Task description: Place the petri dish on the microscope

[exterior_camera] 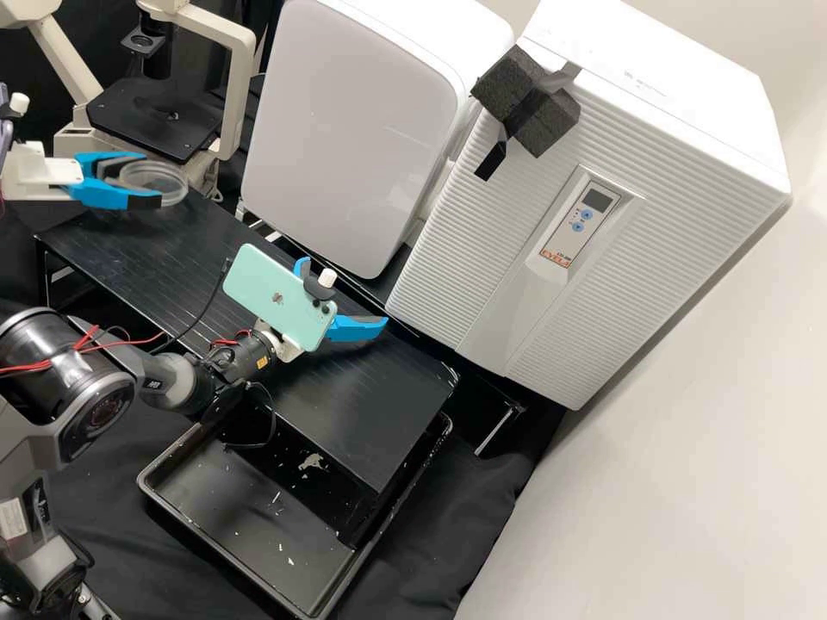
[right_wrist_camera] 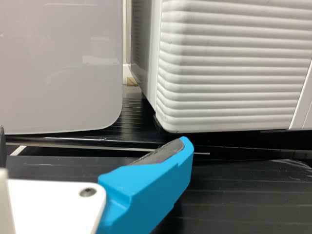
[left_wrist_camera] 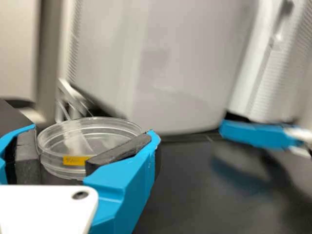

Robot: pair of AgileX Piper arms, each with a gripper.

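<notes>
"Carrying was your step: the blue-fingered white left gripper [exterior_camera: 149, 181] was clamped on the round, clear plastic petri dish [exterior_camera: 172, 183], near the cream-framed microscope [exterior_camera: 237, 95], off its black stage [exterior_camera: 151, 125]."

"And your blue-fingered white right gripper [right_wrist_camera: 93, 137]?"

"Jaws stood apart. Your next move called for centring the dish above the stage, then lowering it level before release."

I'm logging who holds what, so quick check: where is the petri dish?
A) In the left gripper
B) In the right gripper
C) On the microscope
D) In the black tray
A: the petri dish is held in the left gripper, one blue finger on either side of it.
</notes>
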